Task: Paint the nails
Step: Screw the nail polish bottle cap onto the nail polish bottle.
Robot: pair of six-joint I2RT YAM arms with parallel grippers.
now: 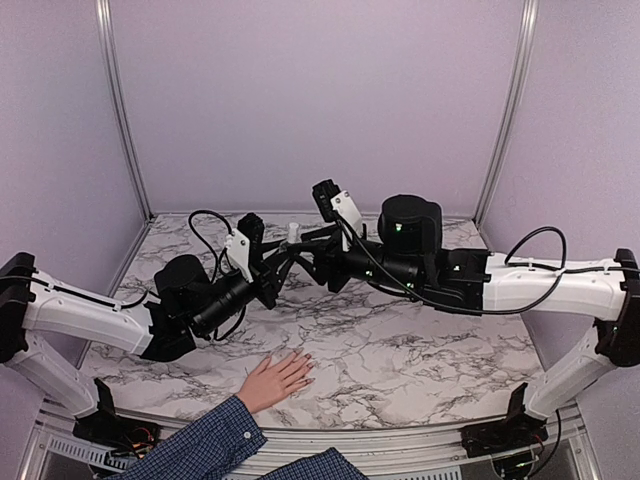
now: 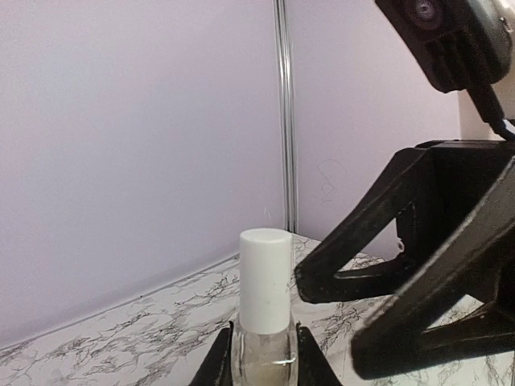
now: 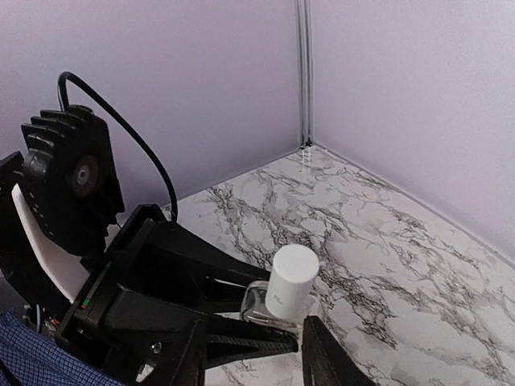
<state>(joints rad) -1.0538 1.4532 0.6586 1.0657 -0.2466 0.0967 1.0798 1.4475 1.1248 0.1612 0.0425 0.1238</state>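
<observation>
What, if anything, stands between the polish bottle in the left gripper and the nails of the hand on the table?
Nothing visible does. Only marble table shows between the bottle, held up by the left gripper, and the nails of the flat hand. The white cap is on the bottle.

Counter (image 1: 420, 350): white marble pattern, grey-black veining, matte finish. Back wall (image 1: 320, 100): plain lavender panel. Left wall (image 1: 50, 150), right wall (image 1: 590, 130): same lavender, meeting back wall at rear corners. Silver metal posts in those corners: left post (image 1: 122, 110), right post (image 1: 506, 110). Aluminium rail (image 1: 400, 442) along near counter edge. Light soft, even; faint shadows on marble.
</observation>
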